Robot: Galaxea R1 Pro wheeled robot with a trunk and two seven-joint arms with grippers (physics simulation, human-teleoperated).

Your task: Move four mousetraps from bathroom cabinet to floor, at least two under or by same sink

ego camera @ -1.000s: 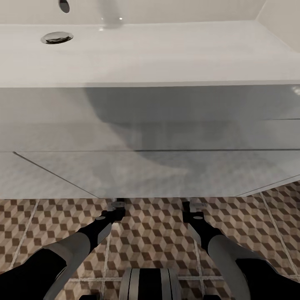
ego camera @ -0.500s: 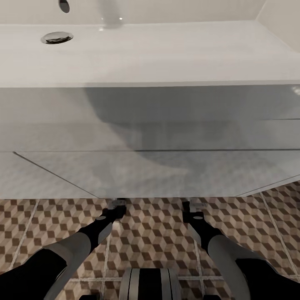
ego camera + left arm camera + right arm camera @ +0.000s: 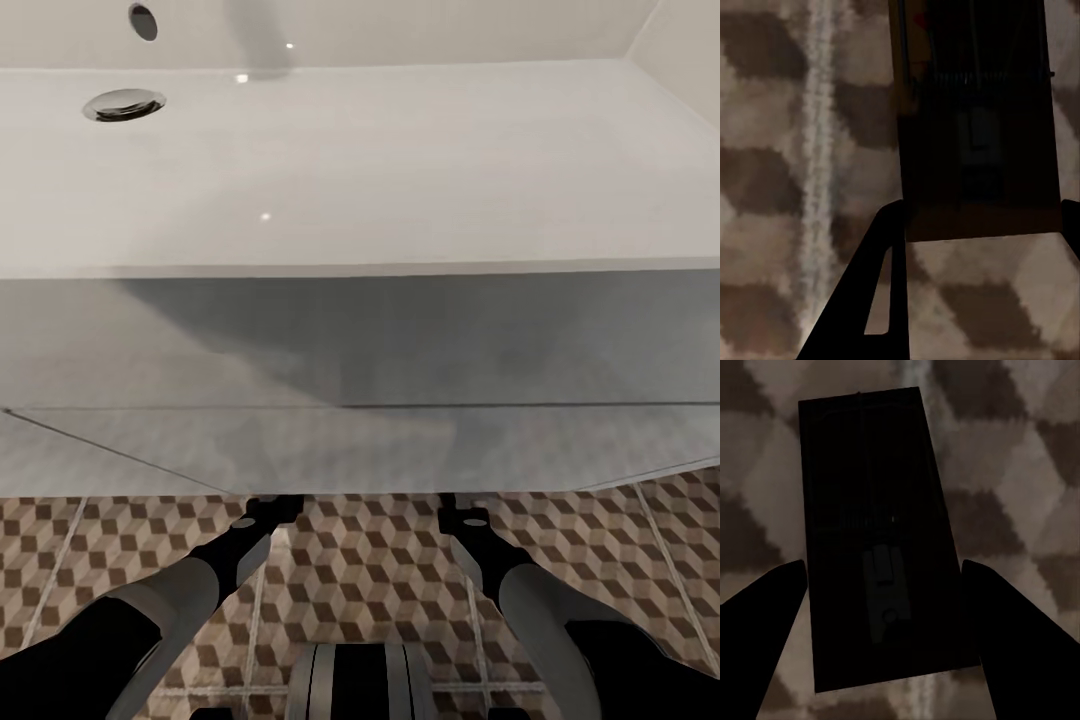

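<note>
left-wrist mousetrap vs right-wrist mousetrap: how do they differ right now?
The left-wrist mousetrap shows a tan wood edge and a red spot; the right-wrist mousetrap looks uniformly dark. The left one is cropped by the frame; the right one shows whole. Both are flat slabs over the patterned bathroom floor, between spread fingers.

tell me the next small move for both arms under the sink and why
Probably lower both mousetraps to the floor under the sink, then open the grippers. Each wrist view shows a mousetrap held above the tiled floor, with the left tool and right tool gripping, fingers either side and against it. Both traps look still gripped, one in each gripper.
</note>
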